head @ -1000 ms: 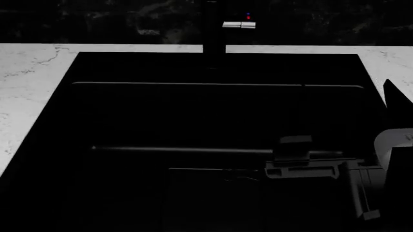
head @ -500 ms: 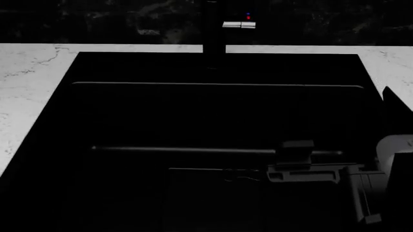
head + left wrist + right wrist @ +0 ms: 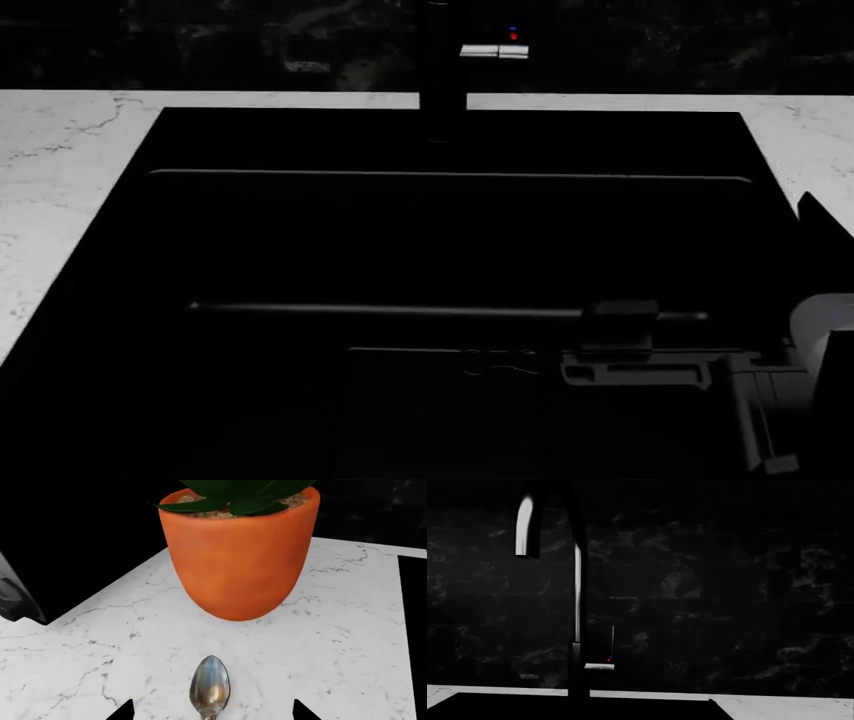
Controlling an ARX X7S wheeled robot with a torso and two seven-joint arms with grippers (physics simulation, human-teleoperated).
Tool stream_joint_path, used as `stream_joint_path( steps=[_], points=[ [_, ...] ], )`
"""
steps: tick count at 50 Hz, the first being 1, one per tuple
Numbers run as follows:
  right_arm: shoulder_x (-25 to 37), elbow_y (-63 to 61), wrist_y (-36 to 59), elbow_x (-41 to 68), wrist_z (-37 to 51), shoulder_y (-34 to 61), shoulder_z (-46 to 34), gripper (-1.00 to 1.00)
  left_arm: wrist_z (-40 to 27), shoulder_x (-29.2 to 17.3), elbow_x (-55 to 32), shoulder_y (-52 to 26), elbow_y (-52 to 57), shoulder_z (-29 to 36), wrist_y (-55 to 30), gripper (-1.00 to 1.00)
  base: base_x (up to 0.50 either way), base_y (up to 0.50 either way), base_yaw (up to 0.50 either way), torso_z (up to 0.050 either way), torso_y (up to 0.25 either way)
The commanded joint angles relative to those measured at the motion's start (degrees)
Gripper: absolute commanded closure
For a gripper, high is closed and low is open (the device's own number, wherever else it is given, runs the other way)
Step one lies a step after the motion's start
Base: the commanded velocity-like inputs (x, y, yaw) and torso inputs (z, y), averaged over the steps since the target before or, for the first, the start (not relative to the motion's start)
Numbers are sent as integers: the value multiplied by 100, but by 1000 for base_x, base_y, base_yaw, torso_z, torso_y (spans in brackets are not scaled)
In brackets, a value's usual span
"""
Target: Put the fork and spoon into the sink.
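- Black basin fills the head view: the sink (image 3: 441,270), set in white marbled tabletop (image 3: 60,170), dark faucet (image 3: 442,60) upright at its back edge w/ small red + blue dots beside a silvery lever
- Right arm (image 3: 694,385) reaches in over the sink's near right part; right claw (image 3: 501,362) is dim against the black, can't tell if spread or pressed together
- Right wrist view: faucet neck (image 3: 577,605) curving up vs dark marbled wall, sink rim along the base of the pic
- Spoon (image 3: 209,686) lies flat on the tabletop in left wrist view, bowl toward an orange plant pot (image 3: 239,550), near but not touching it
- Left claw (image 3: 211,711): only 2 dark tips show, one each side of the spoon, spread apart, nothing pinched
- Fork: not seen in any view
- Pot holds soil + dark green leaves (image 3: 240,495)
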Motion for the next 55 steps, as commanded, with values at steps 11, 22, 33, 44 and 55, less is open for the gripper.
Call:
stream_joint_path(
  steps=[11,22,33,44,55],
  points=[
    [22,2,-62,-11,28,-81,24,-100,264,-198,-41,465,-719,-100,675,-100,0,0,0,0,0],
    [76,-63,-109,-67,90,-152,25,-100,260,-196,81,720,-898,-132,959,-100,0,0,0,0,0],
    [137,-76,-232,-125,134,-262,27,-100,331,-263,270,972,-1070,248,1346,-100,0,0,0,0,0],
    [130,-9,-319,-139,109,-336,34,-100,316,-277,462,1216,-1169,620,1626,-100,0,0,0,0,0],
    [134,-21,-311,-128,111,-345,58,-100,345,-174,477,1508,-1324,522,1815,-100,1,0,0,-1,0]
  ],
)
